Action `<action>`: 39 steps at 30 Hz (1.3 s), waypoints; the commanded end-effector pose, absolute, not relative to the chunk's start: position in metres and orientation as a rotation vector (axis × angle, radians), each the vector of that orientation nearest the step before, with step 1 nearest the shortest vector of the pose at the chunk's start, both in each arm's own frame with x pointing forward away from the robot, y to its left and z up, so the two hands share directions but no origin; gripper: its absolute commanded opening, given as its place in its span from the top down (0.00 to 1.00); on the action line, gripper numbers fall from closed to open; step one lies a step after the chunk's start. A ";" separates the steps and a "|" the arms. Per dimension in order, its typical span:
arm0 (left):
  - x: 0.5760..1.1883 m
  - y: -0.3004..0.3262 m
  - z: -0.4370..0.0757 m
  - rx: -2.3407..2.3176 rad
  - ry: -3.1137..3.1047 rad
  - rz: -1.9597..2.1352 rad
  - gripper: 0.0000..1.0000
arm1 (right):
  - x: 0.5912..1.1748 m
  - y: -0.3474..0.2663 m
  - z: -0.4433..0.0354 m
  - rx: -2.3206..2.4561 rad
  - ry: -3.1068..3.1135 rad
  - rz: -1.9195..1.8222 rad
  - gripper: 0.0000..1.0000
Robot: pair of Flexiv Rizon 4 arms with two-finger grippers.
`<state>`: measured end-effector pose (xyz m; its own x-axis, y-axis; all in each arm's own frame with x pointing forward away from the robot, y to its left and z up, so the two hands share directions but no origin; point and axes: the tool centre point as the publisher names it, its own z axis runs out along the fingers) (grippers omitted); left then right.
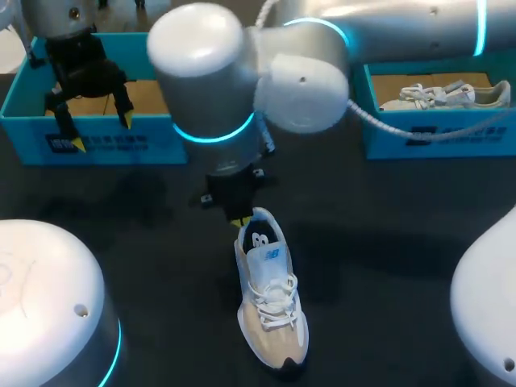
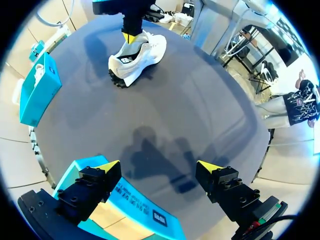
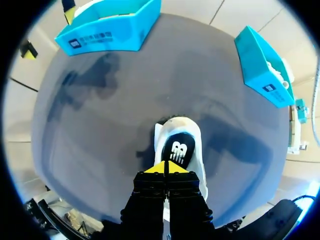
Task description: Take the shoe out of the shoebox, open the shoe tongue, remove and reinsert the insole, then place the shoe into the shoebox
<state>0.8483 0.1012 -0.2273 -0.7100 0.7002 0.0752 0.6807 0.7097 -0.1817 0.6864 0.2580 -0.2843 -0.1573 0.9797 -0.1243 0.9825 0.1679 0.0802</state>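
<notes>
A white and beige shoe (image 1: pixel 272 310) lies on the dark table, toe toward the front edge. Its dark insole (image 3: pixel 176 149) shows in the heel opening. My right gripper (image 1: pixel 239 219) reaches to the middle and is shut, its yellow tips (image 3: pixel 166 167) pressed together at the heel end of the insole; nothing shows between them. My left gripper (image 1: pixel 102 131) hangs open and empty over the front wall of the left blue shoebox (image 1: pixel 113 145). In the left wrist view the shoe (image 2: pixel 137 57) lies far ahead of the left gripper (image 2: pixel 159 167), with the right gripper (image 2: pixel 131 37) at its heel.
A second blue shoebox (image 1: pixel 435 137) at the back right holds another pale shoe (image 1: pixel 443 97). Both boxes show in the right wrist view, the left box (image 3: pixel 107 30) and the right box (image 3: pixel 260 65). Dark tabletop (image 1: pixel 379 242) surrounds the shoe.
</notes>
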 end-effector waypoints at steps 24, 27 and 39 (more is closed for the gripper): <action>0.848 0.102 -0.226 -1.127 -2.775 0.208 0.00 | 0.683 0.246 -0.333 1.925 2.090 -0.112 1.00; 0.848 0.102 -0.226 -1.127 -2.775 0.208 0.00 | 0.683 0.245 -0.339 1.907 2.082 -0.134 1.00; 0.848 0.102 -0.226 -1.127 -2.775 0.208 0.00 | 0.685 0.239 -0.354 1.900 2.051 -0.204 1.00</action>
